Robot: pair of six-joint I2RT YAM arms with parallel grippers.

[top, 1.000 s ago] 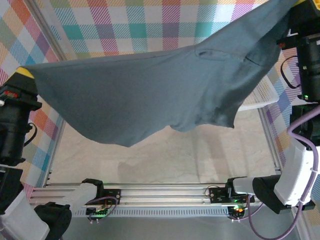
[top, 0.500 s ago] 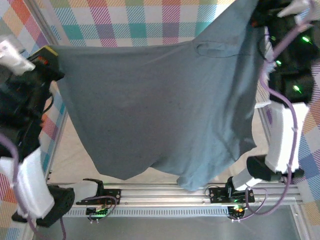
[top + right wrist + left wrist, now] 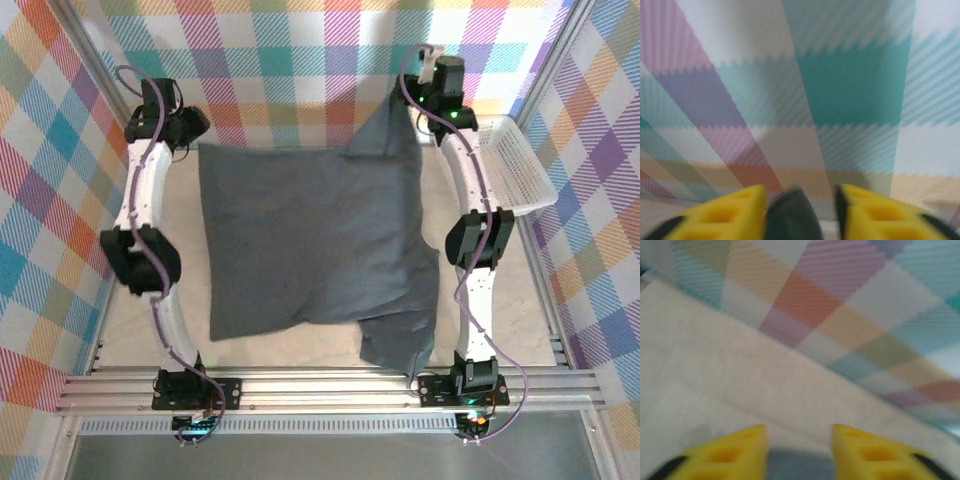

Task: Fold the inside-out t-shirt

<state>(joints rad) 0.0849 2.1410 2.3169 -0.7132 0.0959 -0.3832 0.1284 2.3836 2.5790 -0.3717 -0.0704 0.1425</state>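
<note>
Standing parted at the far edge of the table (image 3: 300, 345), the left gripper (image 3: 799, 452) is seen with grey cloth lying loose between its yellow jaws; the right gripper (image 3: 800, 212) is likewise parted around a raised dark fold. The inside-out t-shirt (image 3: 310, 240) is spread nearly flat across the tabletop. Soft, light and limp, it is judged best pinched at hem corners or shoulders.

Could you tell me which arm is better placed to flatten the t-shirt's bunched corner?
Probably right: the right end effector sits at the t-shirt's raised far corner, fabric between its fingers. The left end effector is at the opposite, flatter corner.
</note>
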